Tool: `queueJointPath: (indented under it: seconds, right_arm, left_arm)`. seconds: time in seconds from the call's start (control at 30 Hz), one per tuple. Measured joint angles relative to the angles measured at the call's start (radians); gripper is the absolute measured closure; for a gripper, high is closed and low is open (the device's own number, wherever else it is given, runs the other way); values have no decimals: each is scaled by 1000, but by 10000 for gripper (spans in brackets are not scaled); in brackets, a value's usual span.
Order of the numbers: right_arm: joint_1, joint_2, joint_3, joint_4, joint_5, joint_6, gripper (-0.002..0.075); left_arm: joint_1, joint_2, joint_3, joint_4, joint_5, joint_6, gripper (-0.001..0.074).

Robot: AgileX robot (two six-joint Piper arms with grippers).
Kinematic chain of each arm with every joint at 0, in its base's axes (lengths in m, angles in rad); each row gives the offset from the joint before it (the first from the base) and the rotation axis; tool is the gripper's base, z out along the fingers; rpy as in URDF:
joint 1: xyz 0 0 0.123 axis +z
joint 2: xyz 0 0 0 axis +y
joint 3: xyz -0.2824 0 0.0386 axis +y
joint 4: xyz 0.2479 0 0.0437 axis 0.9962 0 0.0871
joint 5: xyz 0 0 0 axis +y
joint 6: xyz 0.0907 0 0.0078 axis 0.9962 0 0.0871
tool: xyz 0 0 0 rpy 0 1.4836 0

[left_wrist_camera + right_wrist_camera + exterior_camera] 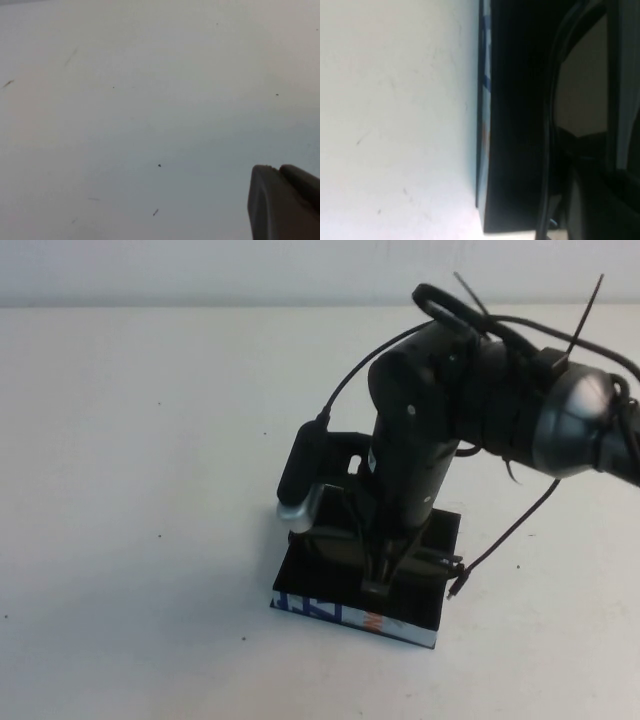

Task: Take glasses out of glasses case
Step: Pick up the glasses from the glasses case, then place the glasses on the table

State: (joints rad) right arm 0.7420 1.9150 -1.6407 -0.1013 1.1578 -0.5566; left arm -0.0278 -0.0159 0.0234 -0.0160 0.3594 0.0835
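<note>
Though over case (360,585), right jaws (378,585)

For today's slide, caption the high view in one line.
Right gripper reaches down into the glasses case on the white table.

Right gripper (378,575) over glasses case (415,608), case on table (130,490)

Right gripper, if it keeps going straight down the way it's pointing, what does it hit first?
Most likely the glasses lying in the open glasses case; the right gripper points down into it. Depth is unclear, so contact may already exist. The left gripper is off over bare table.
</note>
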Motion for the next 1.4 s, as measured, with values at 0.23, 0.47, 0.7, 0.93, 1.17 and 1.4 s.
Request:
queueJointPath:
  seconds: [0.23,0.47,0.7,0.93,1.17,1.4]
  right_arm:
    - [0,-123,0,10,61,9,717]
    - [0,-193,0,77,72,49,717]
    - [0,-207,0,153,75,54,717]
    - [39,-220,58,161,77,80,717]
    - [116,-242,183,180,75,117,717]
    - [194,-245,343,200,-71,147,717]
  left_arm:
    - [0,0,0,0,0,0,740]
    - [0,0,0,0,0,0,740]
    - [0,0,0,0,0,0,740]
    - [0,0,0,0,0,0,740]
    - [0,0,0,0,0,0,740]
    - [0,0,0,0,0,0,740]
